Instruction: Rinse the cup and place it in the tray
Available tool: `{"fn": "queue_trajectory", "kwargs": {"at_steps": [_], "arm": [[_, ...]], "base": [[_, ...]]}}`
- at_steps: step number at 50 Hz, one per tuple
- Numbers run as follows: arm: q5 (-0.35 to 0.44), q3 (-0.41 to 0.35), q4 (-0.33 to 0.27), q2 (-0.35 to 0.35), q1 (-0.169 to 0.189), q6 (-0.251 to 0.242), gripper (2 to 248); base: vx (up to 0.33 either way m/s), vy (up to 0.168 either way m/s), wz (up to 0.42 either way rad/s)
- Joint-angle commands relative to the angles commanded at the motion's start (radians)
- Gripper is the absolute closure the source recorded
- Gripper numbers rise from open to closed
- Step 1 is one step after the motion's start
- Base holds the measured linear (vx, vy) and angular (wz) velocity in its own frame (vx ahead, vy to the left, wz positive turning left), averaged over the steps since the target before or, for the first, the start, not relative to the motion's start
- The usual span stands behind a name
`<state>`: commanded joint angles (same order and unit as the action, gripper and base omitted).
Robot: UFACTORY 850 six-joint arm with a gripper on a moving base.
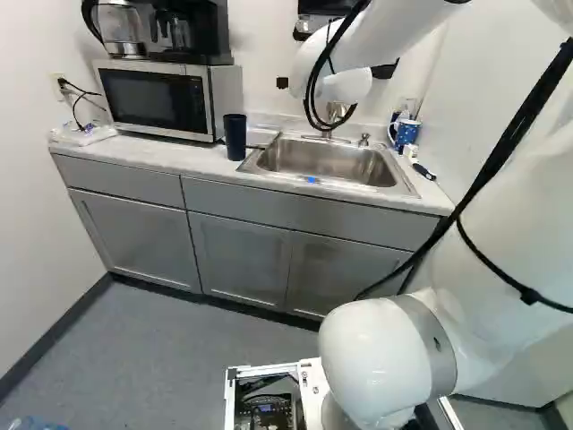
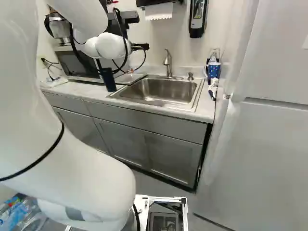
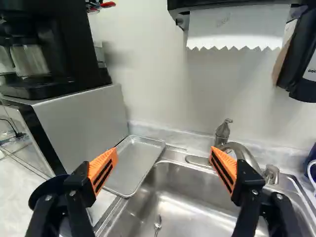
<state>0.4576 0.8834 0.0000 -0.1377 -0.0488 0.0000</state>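
In the left base view, the white arm (image 1: pixel 385 36) reached over the sink (image 1: pixel 331 161). A small metal utensil (image 3: pixel 157 224) lay in its basin. The end effector (image 2: pixel 140 46) stood wide open, gripping nothing. The metal tray (image 3: pixel 137 163) lay flat at the sink's ten o'clock in the right base view; the dark cup (image 2: pixel 108 80) stood upright on the surface (image 2: pixel 82 90) — about nine o'clock.

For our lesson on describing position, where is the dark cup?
In the left base view, the dark cup stands on the counter, just left of the sink and right of the microwave.
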Motion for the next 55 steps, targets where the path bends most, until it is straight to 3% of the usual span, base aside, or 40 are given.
{"fn": "queue_trajectory", "kwargs": {"at_steps": [22,55], "arm": [[0.0,0.021,0.0,0.023,0.006,0.0,3],[-0.005,0.155,0.0,0.16,0.066,0.0,3]], "base": [[0.0,0.0,0.0],[0.0,0.0,0.0]]}}
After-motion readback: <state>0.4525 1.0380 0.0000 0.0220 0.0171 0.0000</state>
